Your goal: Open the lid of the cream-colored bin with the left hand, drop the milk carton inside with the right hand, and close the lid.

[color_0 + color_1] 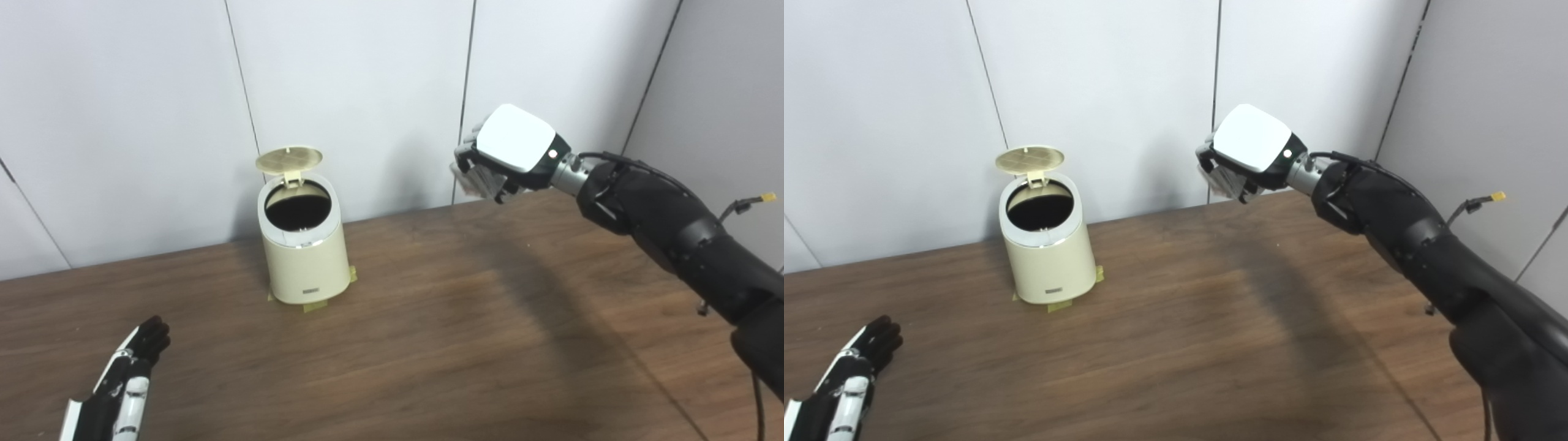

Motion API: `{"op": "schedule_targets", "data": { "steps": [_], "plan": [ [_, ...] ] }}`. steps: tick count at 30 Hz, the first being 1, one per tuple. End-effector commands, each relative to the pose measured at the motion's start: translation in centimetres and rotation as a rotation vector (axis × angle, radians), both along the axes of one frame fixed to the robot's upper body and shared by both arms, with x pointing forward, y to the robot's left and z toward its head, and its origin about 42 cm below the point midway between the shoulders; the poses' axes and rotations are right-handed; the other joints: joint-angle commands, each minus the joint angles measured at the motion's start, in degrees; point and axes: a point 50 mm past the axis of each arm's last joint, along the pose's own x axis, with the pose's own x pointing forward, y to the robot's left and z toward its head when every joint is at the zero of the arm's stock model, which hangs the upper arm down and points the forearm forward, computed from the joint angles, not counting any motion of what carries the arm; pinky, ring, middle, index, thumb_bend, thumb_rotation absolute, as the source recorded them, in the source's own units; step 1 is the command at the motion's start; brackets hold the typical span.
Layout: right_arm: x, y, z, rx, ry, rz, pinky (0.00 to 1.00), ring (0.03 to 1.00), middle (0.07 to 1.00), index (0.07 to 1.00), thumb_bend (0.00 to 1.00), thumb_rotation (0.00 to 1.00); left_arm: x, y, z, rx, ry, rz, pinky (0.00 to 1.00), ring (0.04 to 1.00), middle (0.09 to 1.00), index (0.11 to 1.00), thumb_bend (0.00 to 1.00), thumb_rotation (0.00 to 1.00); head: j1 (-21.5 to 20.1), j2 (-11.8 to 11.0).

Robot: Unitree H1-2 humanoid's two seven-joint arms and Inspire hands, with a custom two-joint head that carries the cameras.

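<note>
The cream-colored bin (304, 257) stands on the wooden table (429, 343) near the back wall. Its round lid (289, 158) is tipped up and back, and the dark inside shows. My right hand (508, 153) is raised well above the table, to the right of the bin, with its fingers curled around a pale, partly hidden object that looks like the milk carton (474, 179). Low at the front left, my left hand (125, 383) hovers with its fingers stretched out, holding nothing, well short of the bin.
Yellow tape tabs (313, 306) mark the bin's base on the table. Grey wall panels (367, 92) rise right behind the bin. A loose cable with a yellow tip (752, 201) hangs off my right forearm.
</note>
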Motion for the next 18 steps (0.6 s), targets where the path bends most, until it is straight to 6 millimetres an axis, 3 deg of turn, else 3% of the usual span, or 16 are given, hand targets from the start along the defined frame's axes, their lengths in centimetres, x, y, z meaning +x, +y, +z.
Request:
{"op": "schedule_targets", "data": {
  "steps": [1, 9, 18],
  "plan": [
    [0.4, 0.3, 4.8, 0.116, -0.093, 0.000, 0.36, 0.441, 0.450, 0.504, 0.52, 0.00, 0.6, -0.4, 1.1, -0.021, -0.068, -0.004, 0.99, 0.901, 0.892, 0.888, 0.27, 0.77, 0.03, 0.08],
    [-0.4, 3.2, 6.0, 0.475, 0.125, -0.070, 0.40, 0.454, 0.485, 0.468, 0.52, 0.00, 0.7, -0.5, 1.1, -0.021, -0.069, -0.008, 0.96, 0.893, 0.887, 0.888, 0.26, 0.76, 0.22, -0.10],
    [-1.3, 6.5, 8.4, 0.606, 0.174, -0.017, 0.36, 0.435, 0.501, 0.480, 0.52, 0.00, 0.8, -0.8, 1.0, -0.020, -0.061, -0.013, 1.00, 0.904, 0.903, 0.903, 0.28, 0.77, 0.88, -0.28]
  ]
}}
